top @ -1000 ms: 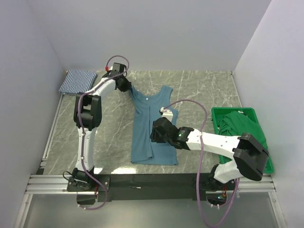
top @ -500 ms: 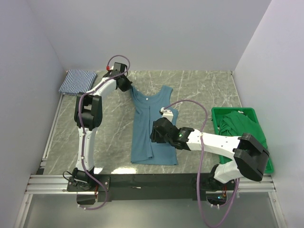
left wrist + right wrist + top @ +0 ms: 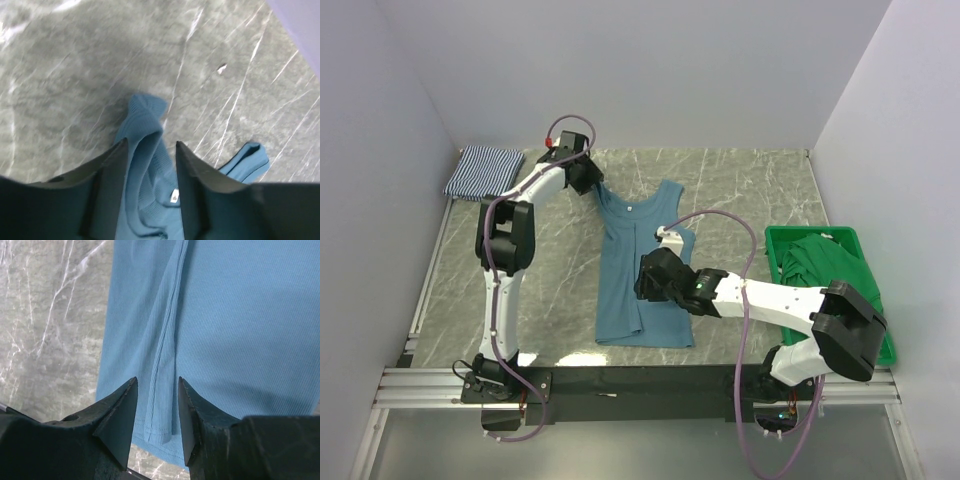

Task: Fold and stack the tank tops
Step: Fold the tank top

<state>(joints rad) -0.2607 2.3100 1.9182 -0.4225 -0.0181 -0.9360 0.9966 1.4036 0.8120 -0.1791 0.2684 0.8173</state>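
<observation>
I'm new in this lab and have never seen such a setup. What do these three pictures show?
Two white robot arms are bolted to a marbled table. One picture looks down from above; the other two come from a camera on each wrist, so the dark wedges are that arm's own fingers. A teal tank top lies mid-table, a folded striped tank top at the far left corner, a green crate with dark green cloth on the right. The left fingers straddle its shoulder strap, open; the right fingers stand open over a crease. Nothing looks gripped.
</observation>
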